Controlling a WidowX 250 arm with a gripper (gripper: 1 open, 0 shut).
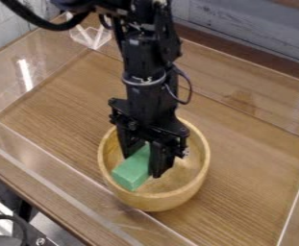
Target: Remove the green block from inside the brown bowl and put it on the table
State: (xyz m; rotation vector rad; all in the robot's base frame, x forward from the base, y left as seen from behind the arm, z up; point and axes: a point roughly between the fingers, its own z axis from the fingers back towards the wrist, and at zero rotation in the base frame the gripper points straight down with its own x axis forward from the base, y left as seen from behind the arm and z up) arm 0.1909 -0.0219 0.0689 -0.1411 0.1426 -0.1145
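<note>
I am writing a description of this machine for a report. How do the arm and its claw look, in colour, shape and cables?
The arm is entirely black, built of blocky, boxy segments stacked one on another. Thin black cables loop loosely along its side. The claw is also black, with two flat, straight fingers. No labels can be made out.

Bowl [178,187] on table [75,106] (near front edge); block [134,171] inside, under tool [149,165].

Green block [133,172] tilted, inside brown bowl [190,182], on table [62,106].
</note>
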